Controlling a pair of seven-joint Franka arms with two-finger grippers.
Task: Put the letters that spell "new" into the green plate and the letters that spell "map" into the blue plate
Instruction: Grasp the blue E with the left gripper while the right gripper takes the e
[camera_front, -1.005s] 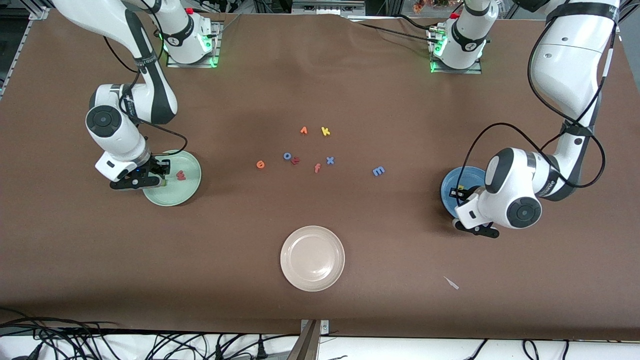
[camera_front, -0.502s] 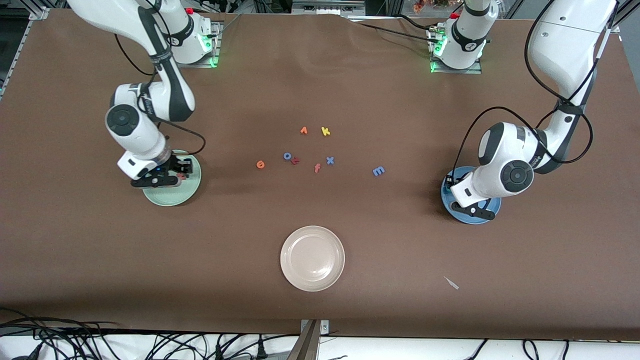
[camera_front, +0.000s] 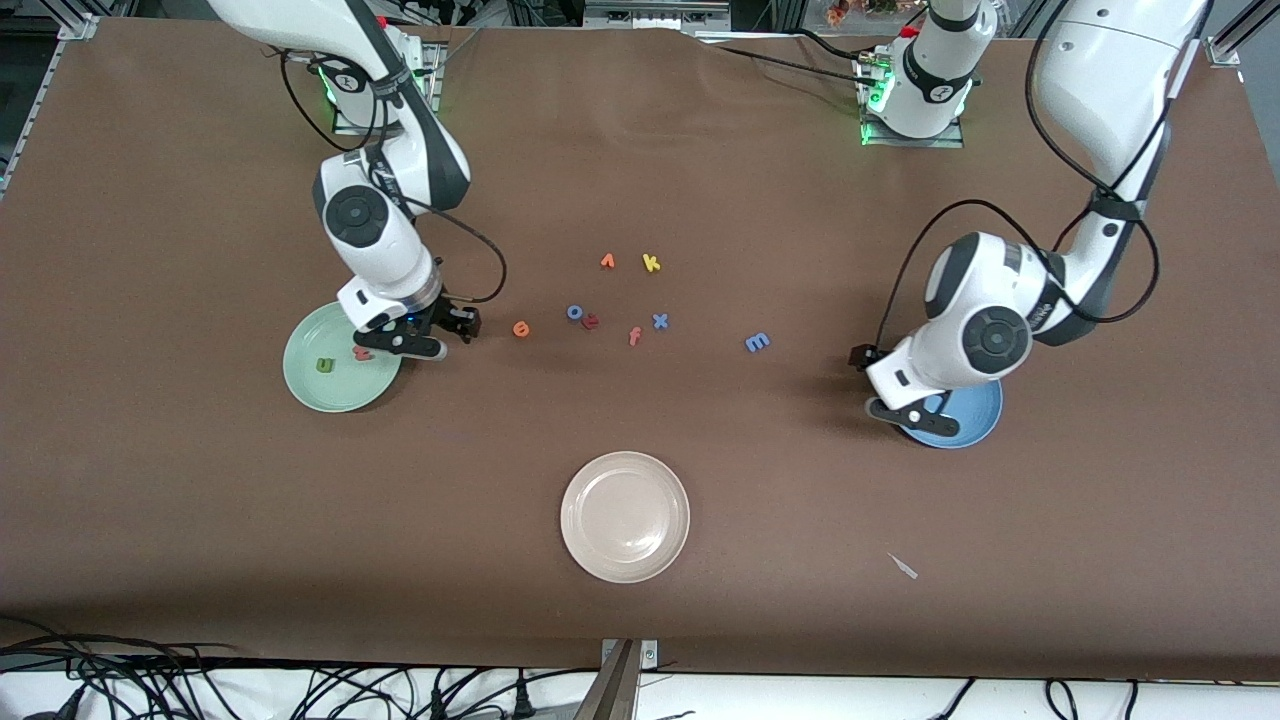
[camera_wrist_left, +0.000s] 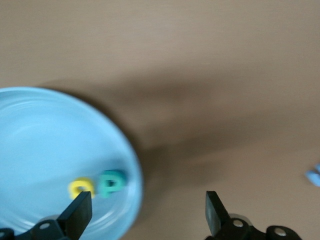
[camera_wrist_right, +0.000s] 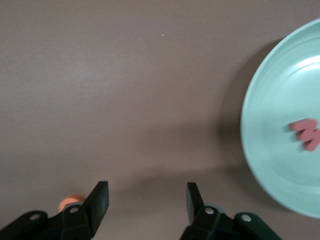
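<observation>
The brown surface (camera_front: 640, 180) is evenly lit from overhead, soft shadows pooled beneath both arms. The left wrist view is smeared by motion blur; the right wrist view is dimmer.

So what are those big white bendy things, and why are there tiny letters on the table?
Those are two robot arms. One picture looks down from high up; the other two come from cameras on each arm's wrist. The right gripper hangs over the table beside the green plate, fingers open, holding nothing. That plate has a green n and a red w in it. The left gripper is at the edge of the blue plate, also open and holding nothing. Its wrist camera shows a yellow a and a teal p in that plate. More letters lie in the middle, like the orange e and blue m. A cream plate sits nearest the high camera.
</observation>
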